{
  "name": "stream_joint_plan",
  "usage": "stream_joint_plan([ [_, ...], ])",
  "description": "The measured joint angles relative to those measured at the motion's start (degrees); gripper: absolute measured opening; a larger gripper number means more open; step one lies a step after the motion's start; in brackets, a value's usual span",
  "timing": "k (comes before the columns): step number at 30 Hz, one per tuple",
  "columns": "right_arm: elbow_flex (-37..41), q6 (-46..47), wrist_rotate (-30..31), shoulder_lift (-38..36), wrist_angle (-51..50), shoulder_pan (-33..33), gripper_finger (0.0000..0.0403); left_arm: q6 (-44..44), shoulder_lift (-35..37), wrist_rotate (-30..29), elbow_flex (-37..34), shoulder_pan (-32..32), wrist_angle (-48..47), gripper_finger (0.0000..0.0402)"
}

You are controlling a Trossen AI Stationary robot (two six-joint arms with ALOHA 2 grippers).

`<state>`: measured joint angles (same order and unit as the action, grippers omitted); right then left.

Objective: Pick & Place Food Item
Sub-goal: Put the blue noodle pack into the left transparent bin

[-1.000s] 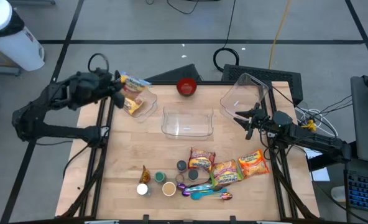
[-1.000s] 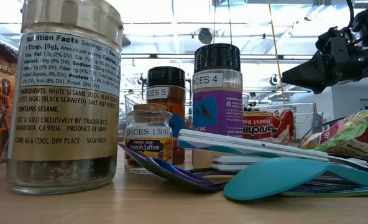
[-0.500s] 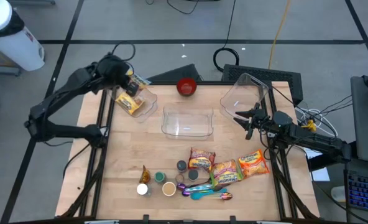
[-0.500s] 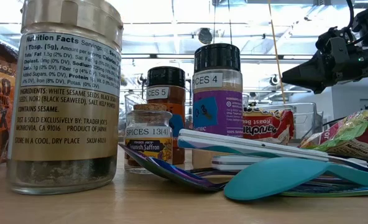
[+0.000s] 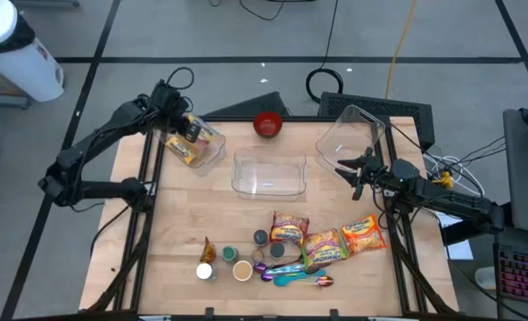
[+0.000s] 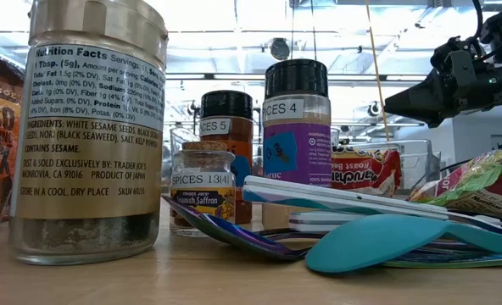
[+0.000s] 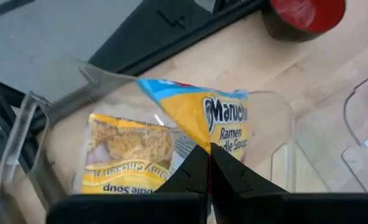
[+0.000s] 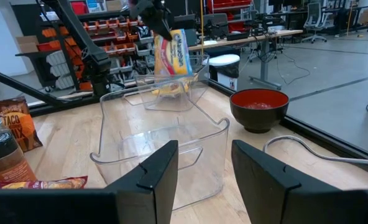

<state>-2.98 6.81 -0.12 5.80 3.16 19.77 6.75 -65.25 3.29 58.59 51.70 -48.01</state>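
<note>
Overhead, left gripper [image 5: 183, 124] sits at about ten o'clock on the light wooden table [image 5: 179, 232], its two dark fingers [image 7: 193, 171] clenched on the edge of a yellow and blue Maruchan ramen packet [image 7: 218, 121]. That packet hangs tilted over a clear plastic bin [image 5: 212, 147] at the table's far left corner, where a second yellow chicken soup packet [image 7: 127, 146] already lies. Just beyond, at twelve o'clock, stands a small red bowl [image 5: 267, 124]. Right gripper [image 5: 353, 174] waits at three o'clock with fingers spread and holding nothing, facing an empty clear rectangular tub [image 5: 268, 174] at the table's centre.
</note>
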Motion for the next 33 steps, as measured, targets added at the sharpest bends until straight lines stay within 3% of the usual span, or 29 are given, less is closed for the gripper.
stream_joint_plan([
  [15,0.0,0.0,0.0,0.0,0.0,0.0,0.0141,3.3,0.0,9.0,-5.6,-0.5,5.2,0.0005],
  [28,0.0,0.0,0.0,0.0,0.0,0.0,0.0141,4.3,-6.0,8.9,-5.6,-4.6,5.1,0.0004],
  [33,0.0,0.0,0.0,0.0,0.0,0.0,0.0141,3.9,-8.9,5.9,-5.6,-5.0,5.8,0.0005],
])
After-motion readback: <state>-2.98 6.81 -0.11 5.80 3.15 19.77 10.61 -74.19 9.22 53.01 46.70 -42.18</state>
